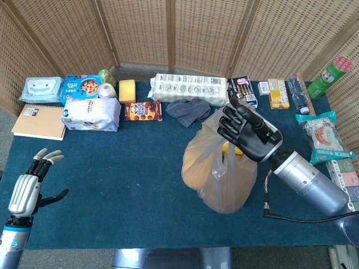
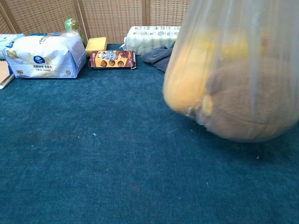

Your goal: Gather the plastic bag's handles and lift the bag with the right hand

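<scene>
The right robot hand (image 1: 247, 131), black-fingered on a brushed-metal forearm, grips the gathered top of a thin, translucent plastic bag (image 1: 220, 168), its fingers curled tight around the bunched film. The bag hangs clear of the blue felt-covered table (image 1: 129, 179), right of centre, bulging with rounded yellow and tan lumps; in the chest view its underside floats above the cloth. The left robot hand (image 1: 25, 190) holds nothing, fingers straight and spread, at the table's near left edge. A white soft pack (image 1: 90, 112), a chocolate biscuit box (image 1: 143, 111) and a crumpled grey cloth (image 1: 188, 109) lie behind.
</scene>
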